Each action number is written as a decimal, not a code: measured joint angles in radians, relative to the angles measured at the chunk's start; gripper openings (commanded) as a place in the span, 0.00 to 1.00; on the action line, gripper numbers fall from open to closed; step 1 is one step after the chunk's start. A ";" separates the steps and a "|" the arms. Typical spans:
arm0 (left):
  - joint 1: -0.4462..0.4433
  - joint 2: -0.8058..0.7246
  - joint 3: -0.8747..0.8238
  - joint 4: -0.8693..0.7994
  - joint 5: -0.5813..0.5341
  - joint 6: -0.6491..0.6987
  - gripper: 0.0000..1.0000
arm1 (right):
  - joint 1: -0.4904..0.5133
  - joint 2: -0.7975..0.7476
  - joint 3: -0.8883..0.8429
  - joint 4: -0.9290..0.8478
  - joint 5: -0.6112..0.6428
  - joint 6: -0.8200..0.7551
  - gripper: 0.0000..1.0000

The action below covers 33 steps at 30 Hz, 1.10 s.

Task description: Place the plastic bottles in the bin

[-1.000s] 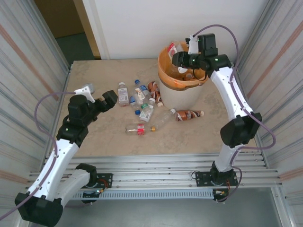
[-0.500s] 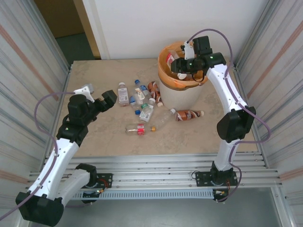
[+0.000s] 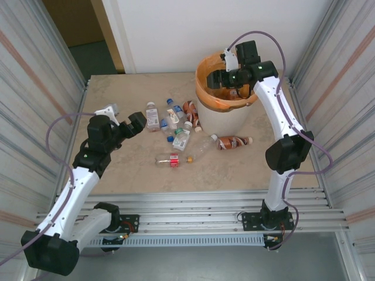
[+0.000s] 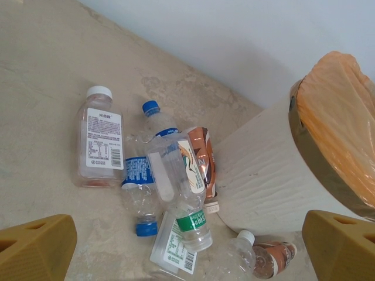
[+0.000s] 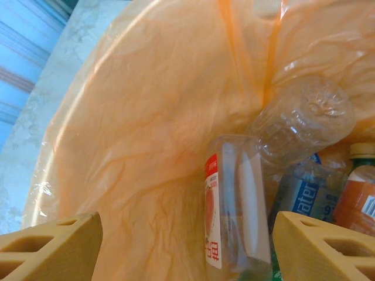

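A beige, stone-patterned surface (image 3: 117, 93) carries loose plastic bottles (image 3: 176, 137) just beside the bin (image 3: 225, 120). The right claw (image 3: 220, 78) hangs released over the bin's orange bag, with more bottles lying inside. The left claw (image 3: 124, 117) hovers released near the loose ones.

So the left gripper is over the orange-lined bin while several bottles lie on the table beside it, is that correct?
Not quite: the right gripper is over the bin, as the top external view shows; the left gripper is by the bottles on the table.
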<state>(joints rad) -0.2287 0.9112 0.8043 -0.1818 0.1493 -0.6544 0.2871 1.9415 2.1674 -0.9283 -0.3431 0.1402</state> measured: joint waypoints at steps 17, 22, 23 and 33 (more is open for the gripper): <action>0.000 0.163 0.089 -0.072 0.006 0.059 0.99 | 0.000 -0.250 -0.142 0.069 0.177 0.014 0.91; 0.000 0.296 0.207 -0.143 -0.012 0.119 0.99 | 0.001 -0.373 -0.249 0.113 0.251 0.039 0.99; 0.000 0.323 0.228 -0.157 -0.021 0.132 0.99 | 0.002 -0.395 -0.272 0.119 0.270 0.042 0.98; 0.001 0.572 0.411 -0.278 -0.113 0.230 0.99 | 0.017 -0.552 -0.476 0.133 0.457 0.094 0.98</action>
<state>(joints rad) -0.2279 1.4830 1.2156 -0.4603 0.0364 -0.4248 0.3042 1.3891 1.6909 -0.7956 0.1135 0.2344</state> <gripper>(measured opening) 0.987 0.980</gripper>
